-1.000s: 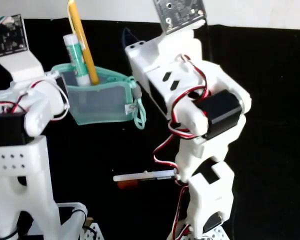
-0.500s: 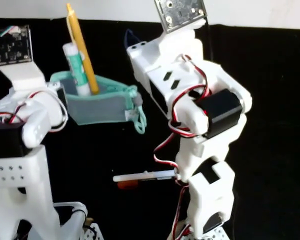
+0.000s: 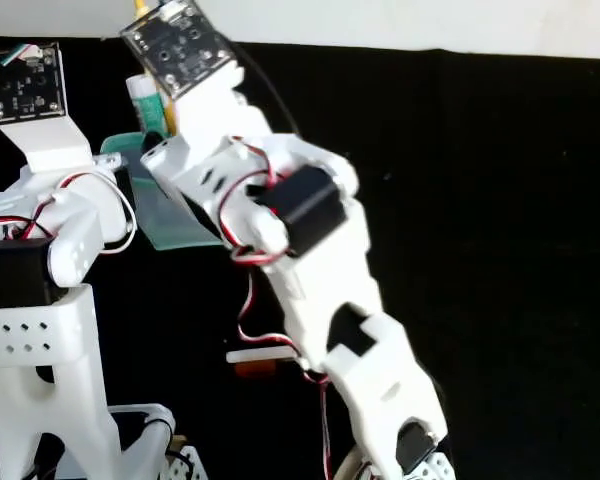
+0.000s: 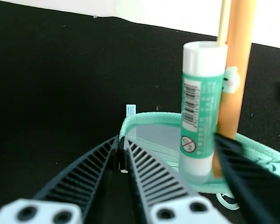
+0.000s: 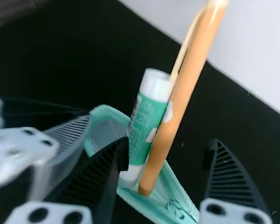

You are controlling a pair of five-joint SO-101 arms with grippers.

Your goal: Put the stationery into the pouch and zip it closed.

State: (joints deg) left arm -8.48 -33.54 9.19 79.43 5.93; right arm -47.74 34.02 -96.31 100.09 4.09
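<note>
Teal pouch (image 4: 154, 135): where is it, and what holds it? (Operator)

You find it mouth-up, apparently lifted clear of the black worktop (image 3: 500, 200). The left fingers (image 4: 130, 163) are pressed fully together on its rim. The glue stick (image 4: 200, 107) and the orange pencil (image 4: 235, 60) stand upright inside it, touching each other, with most of their length above the mouth. (Technician)

And the right fingers (image 5: 105, 172)? (Operator)

Spread wide and holding nothing, one on each side of the glue stick and pencil, just above the rim. (Technician)

What can go wrong from here? (Operator)

Expect three likely faults. If you close on the pencil off-centre, it may lever the rim out of the left fingers' thin pinch and drop the pouch. If you push down at an angle, both items may tip out instead of lying flat. If they remain upright, the zip cannot pass. Note also the white stick (image 3: 265, 353) lying on the worktop near an arm's base: zip early and you leave it out. (Technician)
</note>
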